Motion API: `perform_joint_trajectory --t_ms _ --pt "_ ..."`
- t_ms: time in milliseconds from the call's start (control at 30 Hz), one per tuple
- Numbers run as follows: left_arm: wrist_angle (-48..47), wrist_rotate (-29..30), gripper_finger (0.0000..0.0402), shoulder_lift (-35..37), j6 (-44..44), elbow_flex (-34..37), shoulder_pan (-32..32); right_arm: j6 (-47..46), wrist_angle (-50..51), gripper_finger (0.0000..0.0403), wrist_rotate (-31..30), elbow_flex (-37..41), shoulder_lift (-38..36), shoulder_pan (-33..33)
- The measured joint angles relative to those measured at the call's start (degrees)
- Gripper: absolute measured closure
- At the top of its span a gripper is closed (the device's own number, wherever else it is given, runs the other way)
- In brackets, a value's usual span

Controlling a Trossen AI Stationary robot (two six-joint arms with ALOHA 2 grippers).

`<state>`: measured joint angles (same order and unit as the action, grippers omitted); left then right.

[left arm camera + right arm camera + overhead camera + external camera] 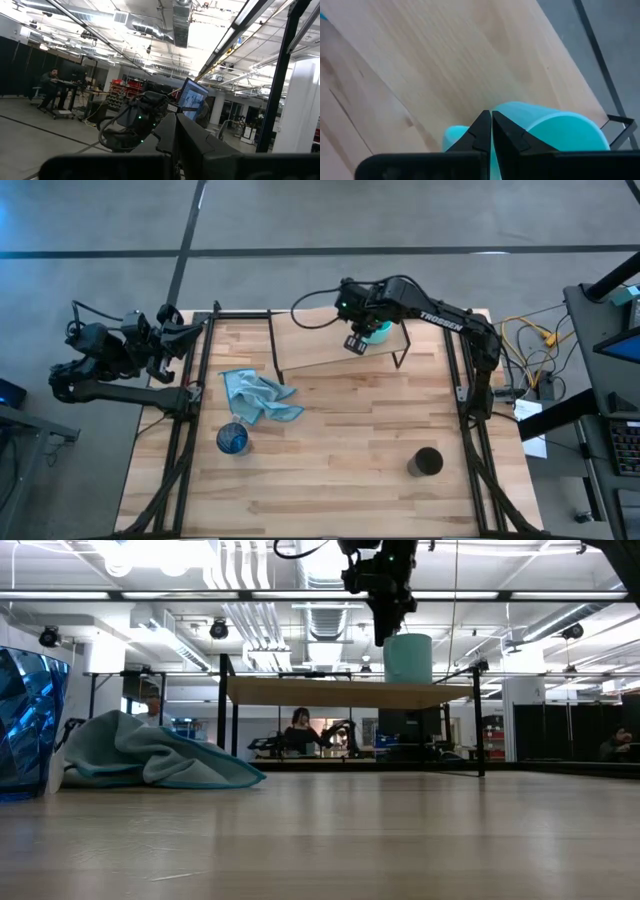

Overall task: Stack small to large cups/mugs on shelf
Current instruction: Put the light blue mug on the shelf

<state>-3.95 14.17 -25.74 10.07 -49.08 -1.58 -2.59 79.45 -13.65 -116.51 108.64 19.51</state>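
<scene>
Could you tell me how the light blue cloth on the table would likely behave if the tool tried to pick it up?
The cloth lies crumpled in soft folds, so it probably droops and unfolds when lifted. It looks thin, likely light. Pushed, it would probably bunch rather than slide whole.

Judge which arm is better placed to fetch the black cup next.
Right, probably. The black cup stands on the table's right half, under the right arm's side, whose end effector is at the teal mug on the shelf. The left arm is folded off the table's left edge.
</scene>
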Motion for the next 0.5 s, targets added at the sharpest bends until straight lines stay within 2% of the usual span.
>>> perform_joint_trajectory --t_ms 133,300,500 --pt "0.0 0.0 0.0402 0.0 0.0 0.0 0.0 -0.4 1.0 0.0394 -0.2 0.0 0.0 0.0" --pt "0.0 0.0 0.0402 0.0 0.0 0.0 0.0 -0.4 2.9 0.0394 -3.4 0.0 0.0 0.1" --pt "0.0 0.0 0.0402 0.0 0.0 0.0 0.0 -0.4 3.9 0.0394 -3.6 0.0 -0.1 0.3"
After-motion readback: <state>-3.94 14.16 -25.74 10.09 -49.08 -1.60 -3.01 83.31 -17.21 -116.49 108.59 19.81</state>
